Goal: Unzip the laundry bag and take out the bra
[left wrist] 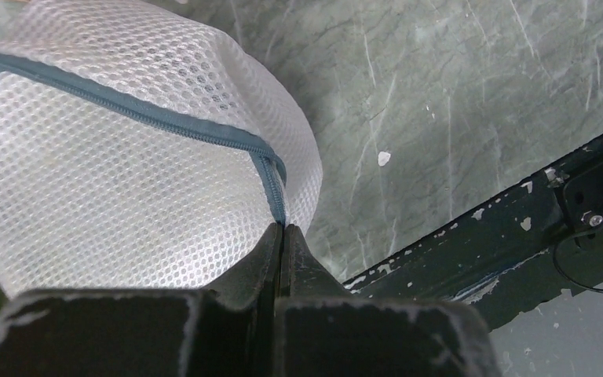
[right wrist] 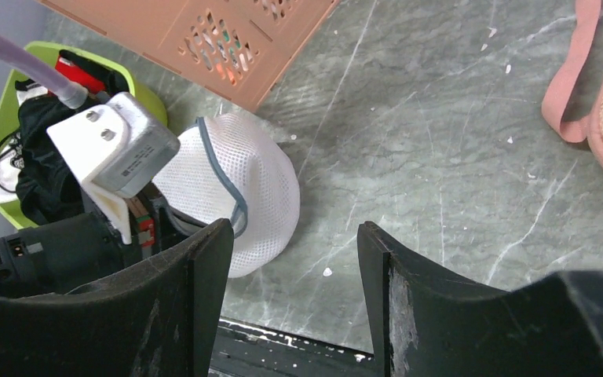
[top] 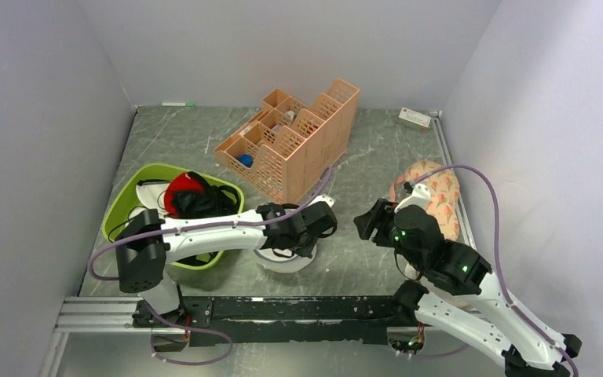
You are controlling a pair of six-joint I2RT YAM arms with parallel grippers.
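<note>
Pinching hard, the left fingers had their two scuffed black tips pressed flat together with no gap, right where the grey-blue zip tape of the laundry bag ran into them. The pull itself was hidden between them. Just beyond those tips the bag bulged as a soft white dome of honeycomb mesh, the zip curving across it in a thin woven band. It sat on the grey-green marbled worktop.

Beside the left fingers, on the side away from the other arm, was a glossy lime-green tub with rounded corners. In it lay a crumpled bright red lump tangled with a black strappy garment.

The right fingers stood spread wide and gripped nothing, two blunt dark slabs above bare stone, apart from the bag. Beyond them stood a peach plastic organiser with latticed, stepped walls. Off to their outer side lay a salmon mesh pouch with a pink strap.
</note>
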